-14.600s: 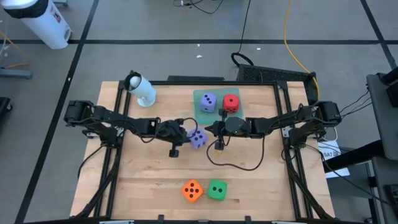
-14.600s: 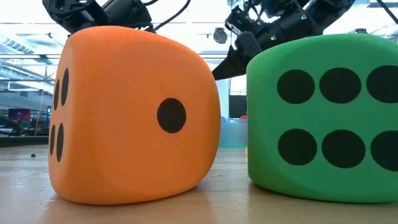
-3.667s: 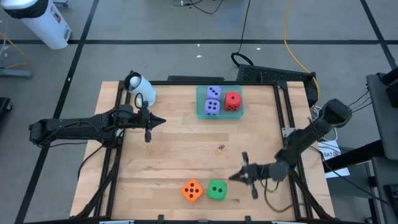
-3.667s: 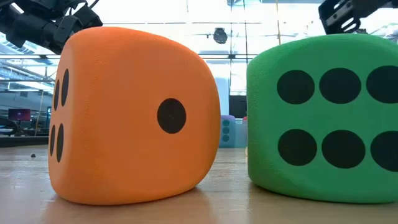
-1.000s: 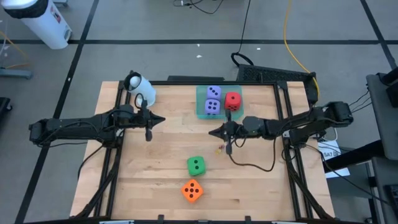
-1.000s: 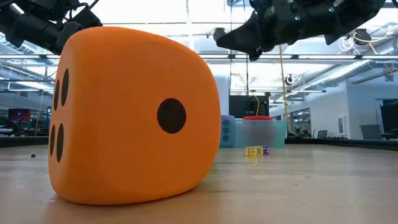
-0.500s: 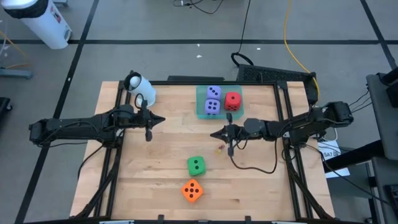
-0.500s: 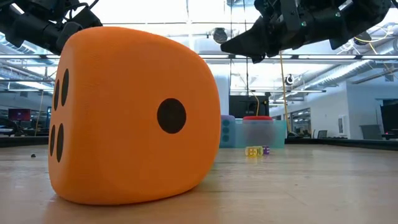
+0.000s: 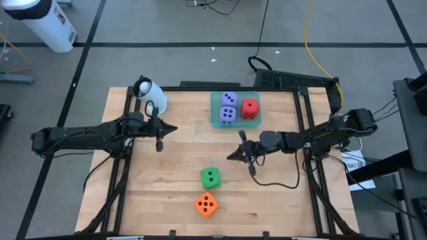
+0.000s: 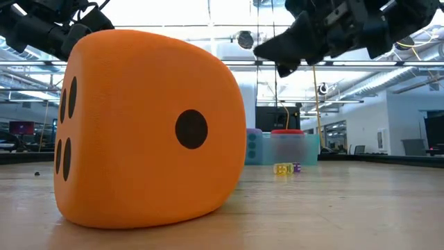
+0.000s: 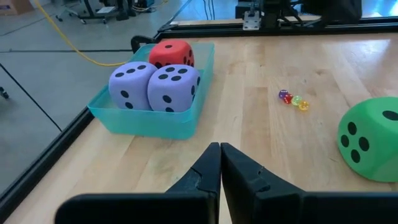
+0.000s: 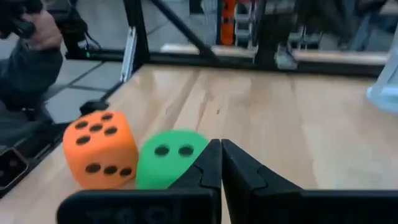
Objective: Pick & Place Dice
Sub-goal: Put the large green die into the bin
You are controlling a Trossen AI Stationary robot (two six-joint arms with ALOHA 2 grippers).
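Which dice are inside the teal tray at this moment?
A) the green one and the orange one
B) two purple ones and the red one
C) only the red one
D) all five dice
B: the teal tray holds two purple dice and the red die; the green die and orange die sit on the table.

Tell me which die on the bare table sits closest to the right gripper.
The green die. It lies just short of the right gripper, while the orange die sits farther off, at the table's near edge.

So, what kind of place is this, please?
Probably a robotics lab or workshop: a wooden table in a metal frame carries two robot arms, cables run over a grey taped floor, and the low view shows a large open hall behind.
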